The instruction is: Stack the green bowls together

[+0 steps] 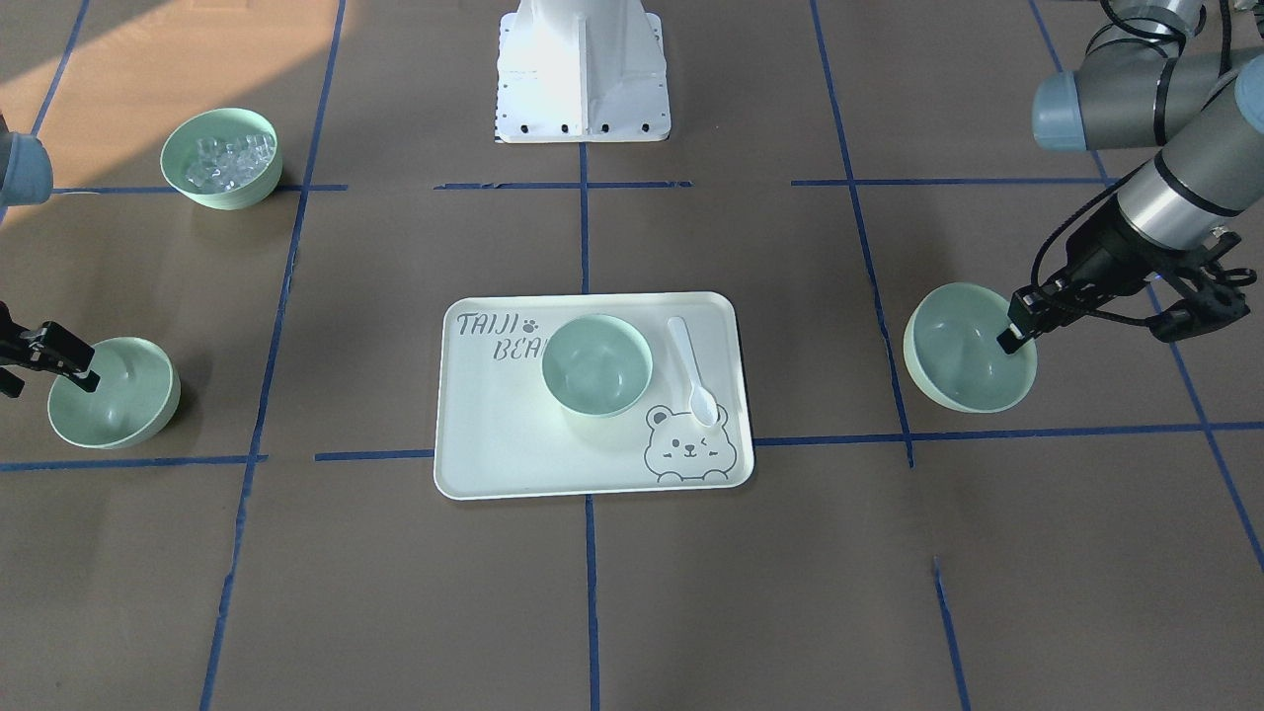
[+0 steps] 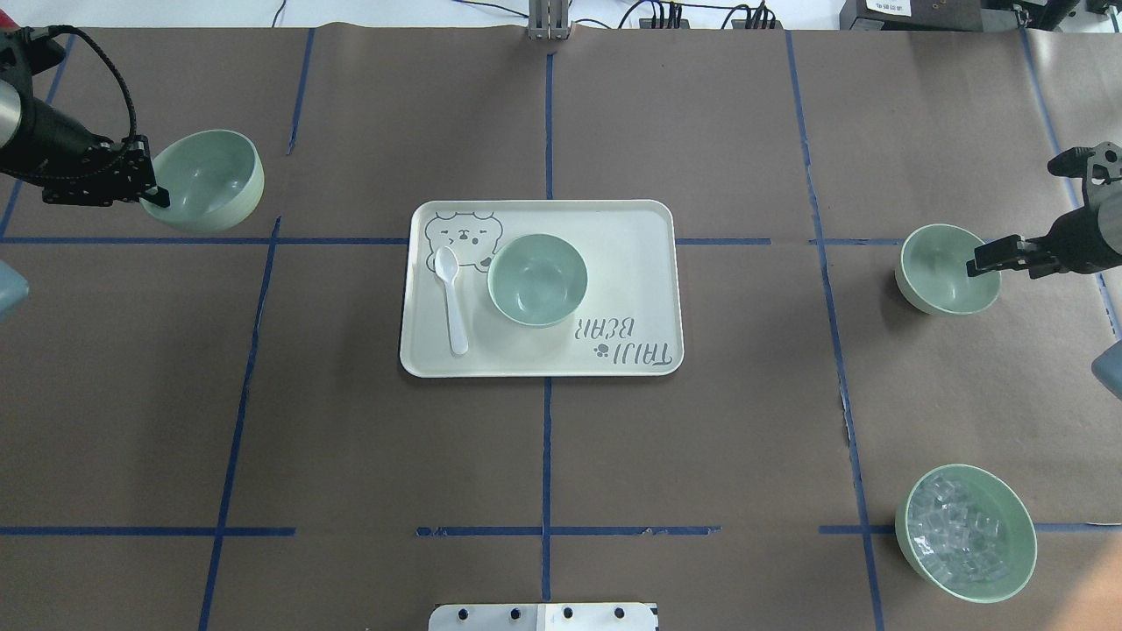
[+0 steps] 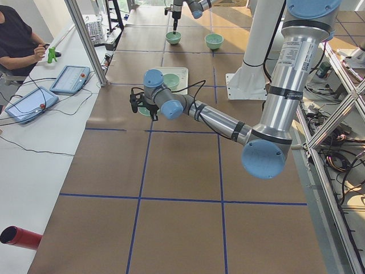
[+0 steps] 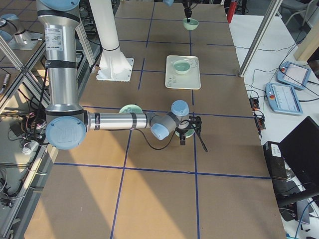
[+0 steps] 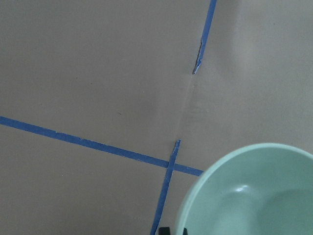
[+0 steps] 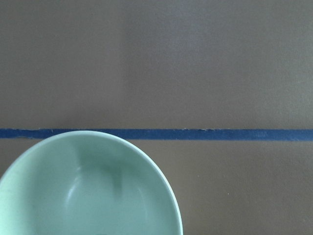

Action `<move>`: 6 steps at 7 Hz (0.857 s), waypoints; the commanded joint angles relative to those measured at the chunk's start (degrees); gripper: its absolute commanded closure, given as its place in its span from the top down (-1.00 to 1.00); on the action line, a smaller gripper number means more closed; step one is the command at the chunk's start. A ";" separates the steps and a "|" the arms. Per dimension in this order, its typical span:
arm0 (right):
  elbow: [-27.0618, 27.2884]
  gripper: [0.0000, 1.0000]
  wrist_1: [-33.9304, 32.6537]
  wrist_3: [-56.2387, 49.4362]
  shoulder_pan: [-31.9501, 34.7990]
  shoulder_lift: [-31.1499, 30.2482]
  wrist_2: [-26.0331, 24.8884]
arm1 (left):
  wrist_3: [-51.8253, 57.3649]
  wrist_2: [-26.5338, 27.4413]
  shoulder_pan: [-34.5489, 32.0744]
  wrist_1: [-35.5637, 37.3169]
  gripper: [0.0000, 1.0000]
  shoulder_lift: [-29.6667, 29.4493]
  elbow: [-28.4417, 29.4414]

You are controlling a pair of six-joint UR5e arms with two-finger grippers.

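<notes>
Front row, viewed from across the table (image 1: pixel 632 592): left green bowl (image 1: pixel 114 392) upright, right gripper (image 1: pixel 74 373) astride its rim, one finger inside; still open. Just behind: centre green bowl (image 1: pixel 597 363) on the bear-print tray (image 1: pixel 494 464), beside a white spoon (image 1: pixel 691 370). Then right green bowl (image 1: pixel 973 346), left gripper (image 1: pixel 1017 336) likewise astride the rim, closed on it. Farthest: ice-cube bowl (image 1: pixel 222 158). Judged light, rigid, glossy and slippery; best pinched across the thin rim wall.
</notes>
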 commanded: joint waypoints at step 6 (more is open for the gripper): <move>-0.17 -1.00 0.17 0.14 2.60 2.13 8.39 | -10.95 1.92 3.01 0.11 -1.00 -8.08 -0.22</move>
